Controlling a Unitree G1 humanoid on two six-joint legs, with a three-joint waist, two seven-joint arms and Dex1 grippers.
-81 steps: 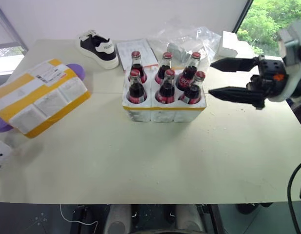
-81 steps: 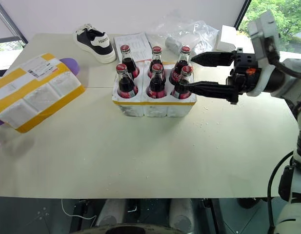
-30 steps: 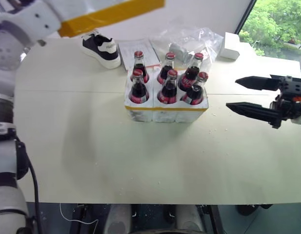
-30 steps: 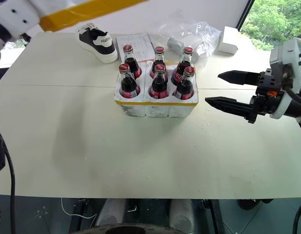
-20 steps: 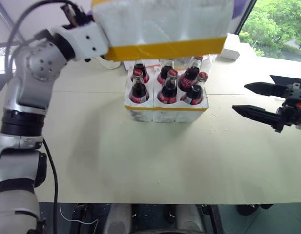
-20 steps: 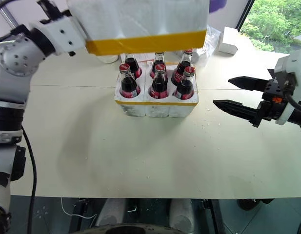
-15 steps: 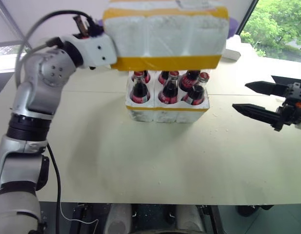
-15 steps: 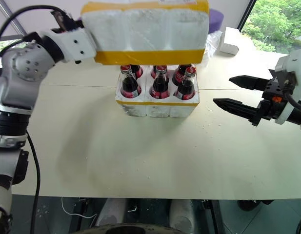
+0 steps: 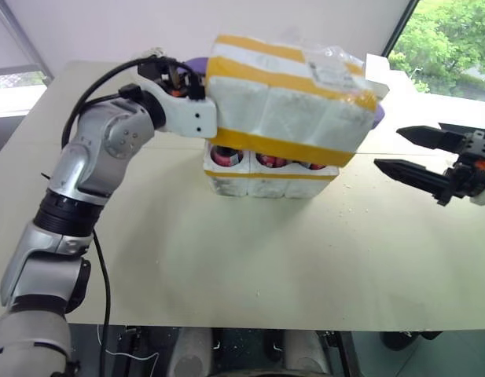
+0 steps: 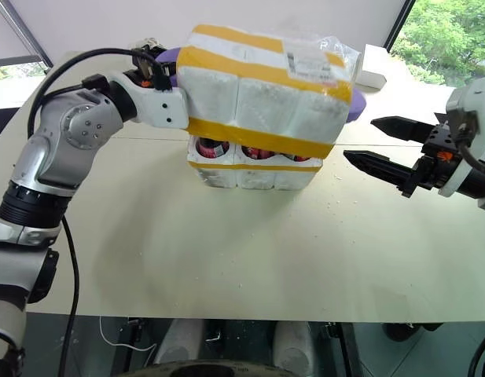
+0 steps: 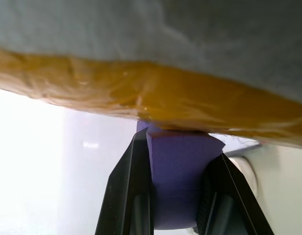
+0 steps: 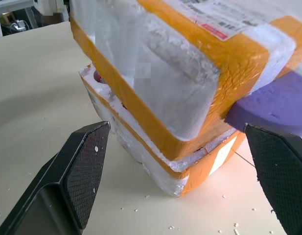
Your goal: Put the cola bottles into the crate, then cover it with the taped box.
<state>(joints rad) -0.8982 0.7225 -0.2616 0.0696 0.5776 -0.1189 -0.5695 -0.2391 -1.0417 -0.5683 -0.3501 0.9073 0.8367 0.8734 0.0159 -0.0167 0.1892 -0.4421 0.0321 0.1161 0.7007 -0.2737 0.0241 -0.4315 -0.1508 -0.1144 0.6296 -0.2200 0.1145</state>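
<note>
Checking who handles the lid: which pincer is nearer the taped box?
Left. The left pincer is clamped on the purple piece of the taped box; the right pincer hangs open, apart, off the box's right end.

crate [image 9: 266, 182]: you see it mid-tabletop [image 9: 250, 267], bottles [image 9: 226, 158] in its wells.
taped box [image 9: 293, 98]: sits tilted over the crate, lower on the right.
left pincer [image 11: 176, 188]: at the box's left end, closed on its attached piece [image 11: 177, 166].
right pincer [image 9: 405, 151]: right of the crate, apart from it.
</note>
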